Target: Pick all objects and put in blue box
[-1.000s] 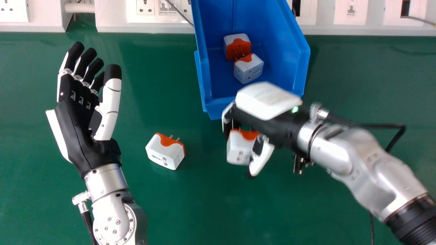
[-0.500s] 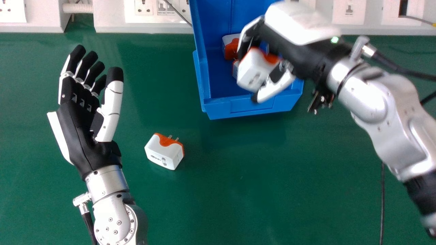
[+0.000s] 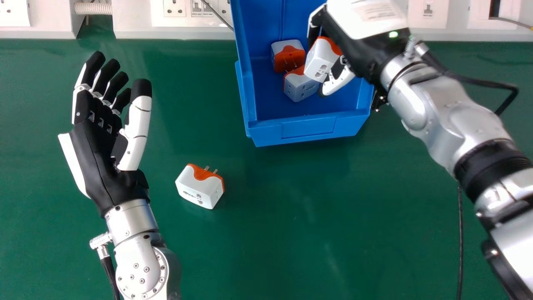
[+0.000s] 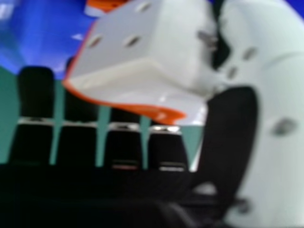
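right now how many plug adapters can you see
4: two adapters in the blue box, one adapter in the right hand over the box, one adapter on the green table; the hand may hide more.

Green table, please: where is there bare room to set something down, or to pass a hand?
Widest: the table patch bordered by the lone adapter, the blue box and the right forearm. Another lies between the left hand and the box. Crowded: inside the box, with two adapters and the right hand holding a third.
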Controlling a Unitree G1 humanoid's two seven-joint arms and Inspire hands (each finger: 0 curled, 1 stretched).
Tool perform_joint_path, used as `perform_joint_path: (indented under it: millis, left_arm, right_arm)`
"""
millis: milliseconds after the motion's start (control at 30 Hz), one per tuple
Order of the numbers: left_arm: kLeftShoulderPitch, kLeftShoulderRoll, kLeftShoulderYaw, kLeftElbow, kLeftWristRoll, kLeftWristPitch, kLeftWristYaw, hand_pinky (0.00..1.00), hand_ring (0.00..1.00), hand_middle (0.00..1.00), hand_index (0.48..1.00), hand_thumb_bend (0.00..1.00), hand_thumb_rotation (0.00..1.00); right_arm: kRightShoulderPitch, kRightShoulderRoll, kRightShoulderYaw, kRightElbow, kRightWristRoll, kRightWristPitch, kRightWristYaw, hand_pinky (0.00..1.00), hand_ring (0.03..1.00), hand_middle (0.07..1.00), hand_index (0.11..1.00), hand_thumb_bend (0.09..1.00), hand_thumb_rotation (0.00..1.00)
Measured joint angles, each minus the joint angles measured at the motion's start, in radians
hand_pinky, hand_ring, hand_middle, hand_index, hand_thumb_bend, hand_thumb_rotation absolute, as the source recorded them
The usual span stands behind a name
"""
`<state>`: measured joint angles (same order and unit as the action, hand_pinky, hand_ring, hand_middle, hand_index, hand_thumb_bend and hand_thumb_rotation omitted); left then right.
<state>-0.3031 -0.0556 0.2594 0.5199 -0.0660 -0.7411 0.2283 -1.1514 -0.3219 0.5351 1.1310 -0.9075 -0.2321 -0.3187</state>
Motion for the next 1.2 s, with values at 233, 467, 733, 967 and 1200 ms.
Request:
perform_joint_path:
  millis: [233,467,733,967,1200]
  left_arm:
    - [0.000,0.002,0.001,0.005,0.000,-0.014,-0.001,0.77,0.80,0.81,0.811,0.70,0.41]
    - [0.000,0.002,0.001,0.014,0.000,-0.014,-0.002,0.78,0.80,0.81,0.811,0.70,0.41]
    - [-0.001,0.002,0.002,0.014,0.000,-0.015,-0.001,0.78,0.80,0.81,0.812,0.71,0.41]
    - [-0.003,0.002,0.001,0.015,-0.001,-0.019,-0.004,0.78,0.80,0.81,0.812,0.71,0.41]
    - [-0.003,0.003,0.001,0.015,-0.010,-0.022,-0.012,0.78,0.80,0.81,0.812,0.71,0.42]
  right_arm:
    - [-0.020,0.040,0.090,0.115,-0.048,-0.035,-0.160,0.36,0.433,0.505,0.497,0.502,0.00]
    - [-0.028,0.059,0.120,0.129,-0.048,-0.042,-0.184,0.35,0.427,0.506,0.512,0.498,0.00]
    - [-0.029,0.062,0.149,0.167,-0.052,-0.041,-0.235,0.34,0.426,0.505,0.527,0.496,0.00]
    - [-0.029,0.060,0.150,0.177,-0.051,-0.019,-0.235,0.34,0.435,0.509,0.524,0.496,0.00]
    - [-0.029,0.060,0.151,0.181,-0.049,-0.010,-0.234,0.33,0.442,0.518,0.519,0.496,0.00]
